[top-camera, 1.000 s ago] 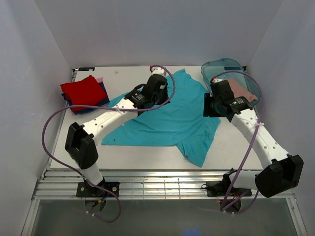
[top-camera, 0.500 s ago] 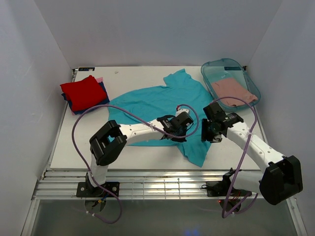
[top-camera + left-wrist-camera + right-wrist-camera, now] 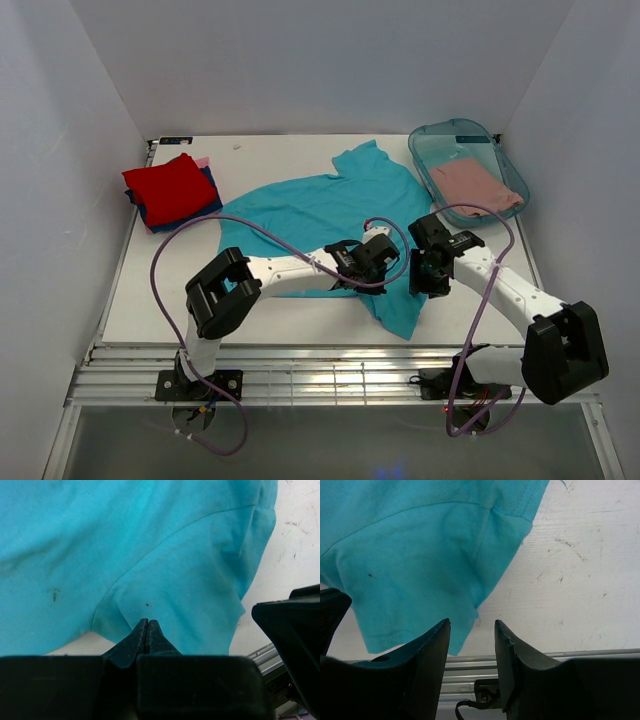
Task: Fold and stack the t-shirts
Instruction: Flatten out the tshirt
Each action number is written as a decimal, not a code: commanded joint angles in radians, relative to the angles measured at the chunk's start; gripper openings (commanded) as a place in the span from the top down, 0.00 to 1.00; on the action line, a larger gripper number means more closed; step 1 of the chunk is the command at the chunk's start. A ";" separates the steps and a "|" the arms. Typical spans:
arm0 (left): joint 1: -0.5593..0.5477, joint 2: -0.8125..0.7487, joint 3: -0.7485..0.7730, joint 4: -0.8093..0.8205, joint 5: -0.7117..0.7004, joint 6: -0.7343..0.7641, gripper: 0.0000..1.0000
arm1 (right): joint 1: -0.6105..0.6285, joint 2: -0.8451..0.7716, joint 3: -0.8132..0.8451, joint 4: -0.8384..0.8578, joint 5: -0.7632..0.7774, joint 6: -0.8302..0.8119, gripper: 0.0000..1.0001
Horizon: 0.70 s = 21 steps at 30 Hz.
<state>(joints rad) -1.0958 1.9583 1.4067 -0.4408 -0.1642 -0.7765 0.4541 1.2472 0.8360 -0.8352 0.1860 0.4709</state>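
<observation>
Pressed tight together, the left gripper hovers empty over the teal t-shirt at lower centre. The right gripper stands parted, grasping nothing, over that shirt's lower-right edge. The shirt lies spread mid-table. A red t-shirt tops the upper-left stack, and a dusty-pink t-shirt lies in the upper-right tub.

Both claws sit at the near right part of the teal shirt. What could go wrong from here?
1. The left claw is shut right at the hem of the teal t-shirt; a thin pinch could slip on lifting.
2. The right claw is open, straddling the sleeve's edge, so closing may catch only a corner.
3. The left arm's purple cable loops close to the right claw and could snag.
</observation>
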 commanded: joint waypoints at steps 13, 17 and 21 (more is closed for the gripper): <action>-0.052 -0.032 -0.044 -0.059 -0.058 -0.066 1.00 | 0.005 0.242 0.063 0.088 0.070 -0.020 0.92; -0.053 -0.053 -0.061 -0.059 -0.070 -0.070 1.00 | 0.005 0.281 0.049 0.090 0.101 -0.021 0.92; -0.055 -0.044 -0.061 -0.056 -0.064 -0.069 1.00 | 0.000 0.316 0.031 0.094 0.101 -0.025 0.92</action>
<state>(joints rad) -1.1431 1.9705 1.3491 -0.4976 -0.2096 -0.8368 0.4538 1.5475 0.8639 -0.7509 0.2569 0.4526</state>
